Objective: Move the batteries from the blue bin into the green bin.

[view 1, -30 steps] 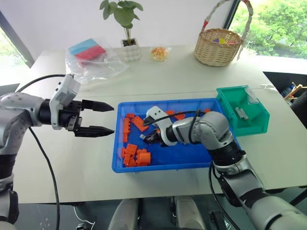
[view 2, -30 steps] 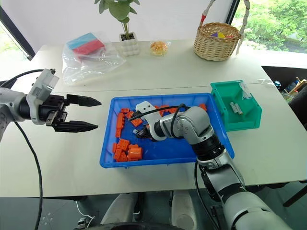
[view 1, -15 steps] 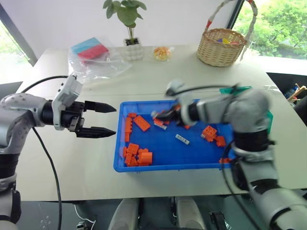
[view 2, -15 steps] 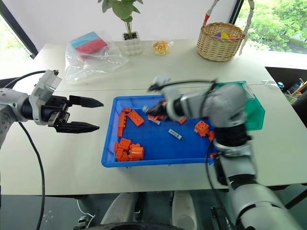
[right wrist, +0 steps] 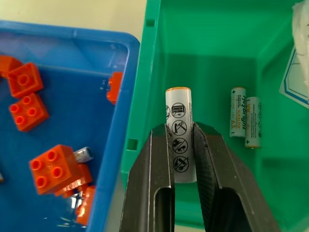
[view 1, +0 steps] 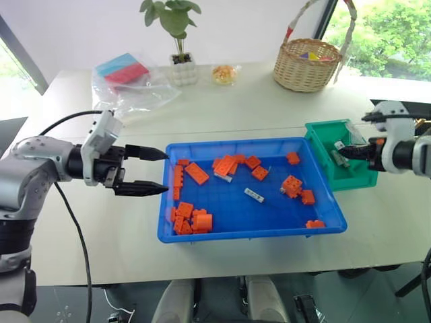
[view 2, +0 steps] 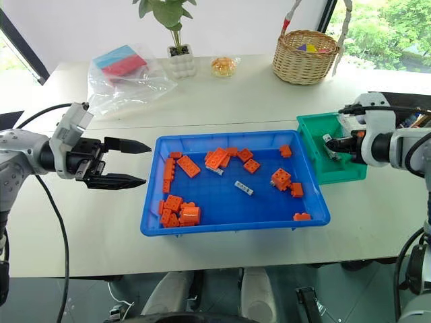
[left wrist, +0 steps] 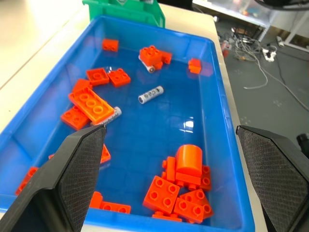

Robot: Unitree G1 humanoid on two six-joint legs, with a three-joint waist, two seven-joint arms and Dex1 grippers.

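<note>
A windowed office or lab: pale worktables [view 1: 256,108], floor cables [left wrist: 256,63], potted plant [view 1: 176,33].

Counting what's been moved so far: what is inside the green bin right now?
Inside the green bin two batteries lie side by side on its floor. A third battery is between the right end effector's fingers above it. The fingers hide the floor beneath.

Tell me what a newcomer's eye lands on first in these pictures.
The bright blue bin at the table's middle, strewn with orange bricks and a few batteries. To its right, the right claw holds a battery over the green bin, where two more lie. The left claw hangs open at the blue bin's left edge.
</note>
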